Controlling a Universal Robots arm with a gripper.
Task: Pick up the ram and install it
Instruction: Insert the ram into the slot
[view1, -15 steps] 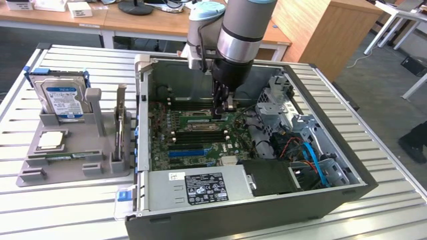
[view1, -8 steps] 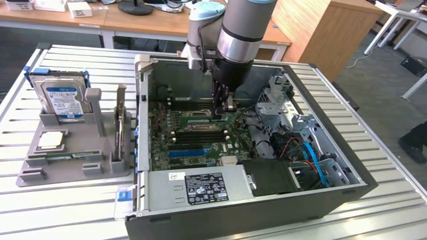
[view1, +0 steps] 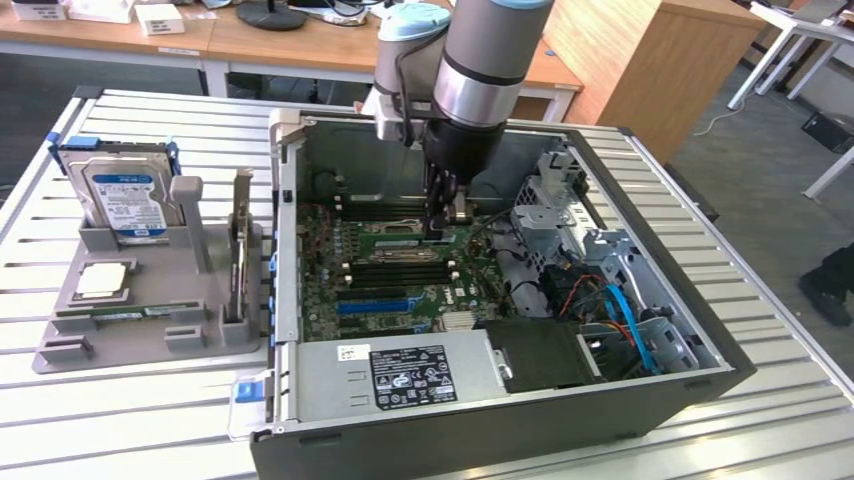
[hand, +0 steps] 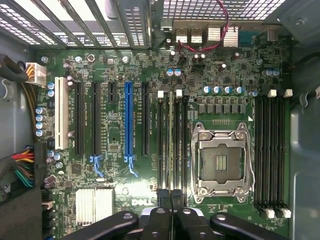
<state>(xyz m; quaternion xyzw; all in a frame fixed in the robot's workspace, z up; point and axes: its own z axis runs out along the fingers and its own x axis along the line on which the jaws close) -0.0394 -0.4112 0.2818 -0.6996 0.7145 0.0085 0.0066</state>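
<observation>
Slatted metal table (view1: 134, 420), open computer case (view1: 467, 445); hand (hand: 172, 199) closed tight above memory slots (hand: 161, 145); whether holding anything unclear.

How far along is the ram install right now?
Pickup looks done: the gripper is shut, down inside the case over the memory slots beside the empty CPU socket. In hand: a thin stick, apparently the ram, runs edge-on from it along one slot. Left: seating, which I cannot confirm from here. A second stick lies in the tray outside.
</observation>
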